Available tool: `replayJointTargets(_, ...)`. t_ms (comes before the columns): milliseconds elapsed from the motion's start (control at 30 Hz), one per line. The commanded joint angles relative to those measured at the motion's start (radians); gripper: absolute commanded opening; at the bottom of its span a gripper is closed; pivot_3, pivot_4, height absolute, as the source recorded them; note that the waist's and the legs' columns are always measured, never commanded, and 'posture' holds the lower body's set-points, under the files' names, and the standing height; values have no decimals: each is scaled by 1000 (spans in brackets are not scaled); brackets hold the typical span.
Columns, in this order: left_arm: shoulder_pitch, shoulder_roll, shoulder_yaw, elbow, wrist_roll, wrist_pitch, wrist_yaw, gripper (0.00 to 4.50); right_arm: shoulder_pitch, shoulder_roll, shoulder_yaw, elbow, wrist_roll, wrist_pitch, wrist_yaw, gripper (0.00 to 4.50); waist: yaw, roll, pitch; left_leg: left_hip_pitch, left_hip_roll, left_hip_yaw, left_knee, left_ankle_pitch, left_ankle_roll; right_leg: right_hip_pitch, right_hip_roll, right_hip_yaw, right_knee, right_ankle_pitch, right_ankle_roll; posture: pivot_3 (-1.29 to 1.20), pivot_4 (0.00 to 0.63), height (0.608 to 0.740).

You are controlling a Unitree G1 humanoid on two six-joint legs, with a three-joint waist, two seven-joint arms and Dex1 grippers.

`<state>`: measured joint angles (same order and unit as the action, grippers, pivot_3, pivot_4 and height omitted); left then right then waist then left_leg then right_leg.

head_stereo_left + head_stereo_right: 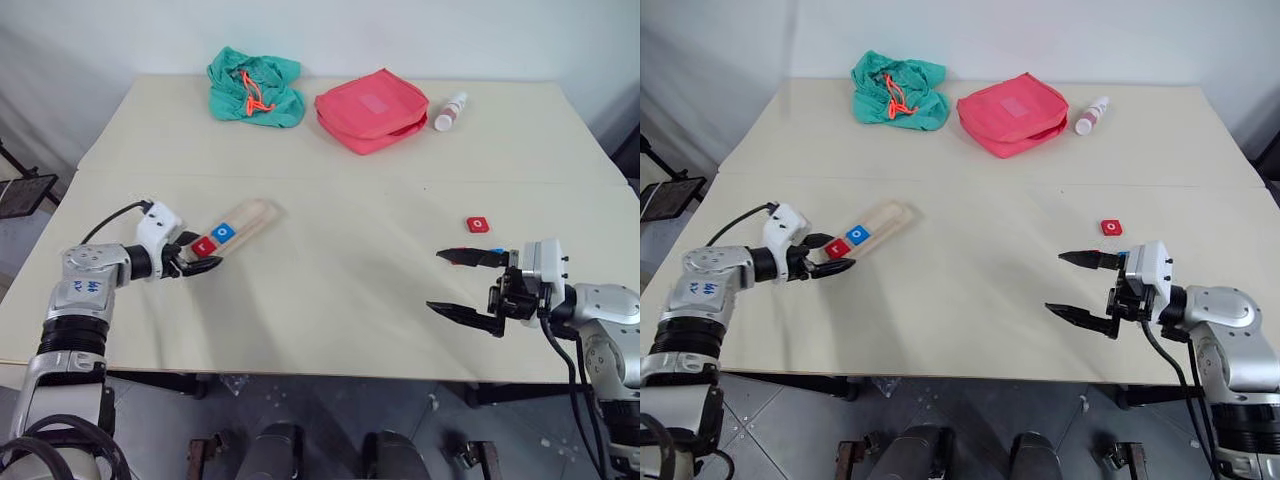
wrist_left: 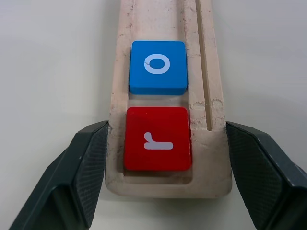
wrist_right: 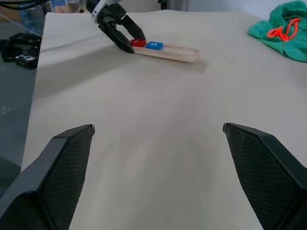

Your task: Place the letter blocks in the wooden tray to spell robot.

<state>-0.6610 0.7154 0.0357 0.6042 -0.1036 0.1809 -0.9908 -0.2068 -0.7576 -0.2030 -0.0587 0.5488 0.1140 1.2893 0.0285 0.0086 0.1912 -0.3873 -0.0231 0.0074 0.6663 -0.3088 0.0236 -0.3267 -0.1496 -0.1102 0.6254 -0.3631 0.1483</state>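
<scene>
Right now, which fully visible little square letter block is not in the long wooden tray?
The red square "o" block, lying on the table near the right gripper. The red "r" and blue "o" sit in the pale wooden tray.

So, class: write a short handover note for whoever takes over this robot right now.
Left pincer: fingers either side of the wooden tray at its near end, gripping it.
Right pincer: open, empty, above bare table.
Done: red r block and blue o block sit in the tray's groove, r at the end.
Left: b, o, t. A red o block lies on the table beyond the right pincer; the b and t blocks are mostly hidden behind its upper finger.
</scene>
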Motion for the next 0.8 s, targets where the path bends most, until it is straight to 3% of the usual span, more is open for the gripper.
replayJointTargets(33,-20,-24,-69,-68,18,-7,-59,3387,4,-38,-25,12,-1,-9,24,4500,0,0,0,0,0,0,0,0,0,0,0,0,0,0,0,0,150,740)
replayJointTargets(433,-155,-203,-250,-151,44,-39,-191,3387,143,-37,-109,-67,23,-22,-33,4500,5,-6,4,-3,0,1,1,0,0,-1,0,-3,-2,0,0,0,150,740)
replayJointTargets(800,-131,-266,-368,-286,80,36,-213,3387,336,-40,-256,-132,32,-23,-59,4500,-2,-7,4,-3,1,2,-1,0,1,-1,0,-2,-4,0,0,0,150,740)
